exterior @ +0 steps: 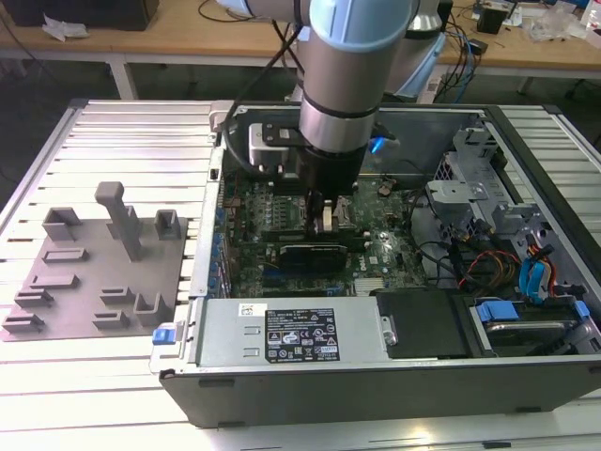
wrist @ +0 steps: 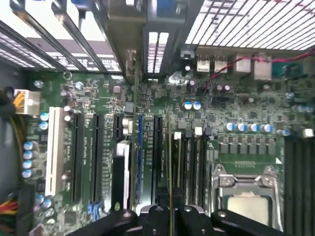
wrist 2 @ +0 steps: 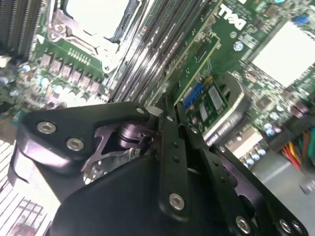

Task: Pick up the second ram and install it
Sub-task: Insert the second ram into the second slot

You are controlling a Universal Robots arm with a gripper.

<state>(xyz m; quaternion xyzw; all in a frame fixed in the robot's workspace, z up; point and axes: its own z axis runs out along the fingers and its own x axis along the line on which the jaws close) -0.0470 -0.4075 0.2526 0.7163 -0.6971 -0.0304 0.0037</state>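
My gripper (exterior: 325, 221) hangs straight down inside the open computer case (exterior: 526, 376), over the motherboard (exterior: 376, 249). Its black fingers (wrist 2: 170, 147) are shut on the second ram (wrist: 171, 162), a thin green stick seen edge-on in both wrist views (wrist 2: 197, 69). The stick runs alongside the black memory slots (wrist: 192, 157) next to the processor socket (wrist: 243, 196). I cannot tell whether its lower edge touches a slot.
A black card (exterior: 315, 252) lies across the board just in front of the gripper. The power supply (exterior: 291, 334) fills the case's near side, and drive bays with cables (exterior: 488, 197) stand at the exterior view's right. A grey parts holder (exterior: 94, 272) sits outside the case on the exterior view's left.
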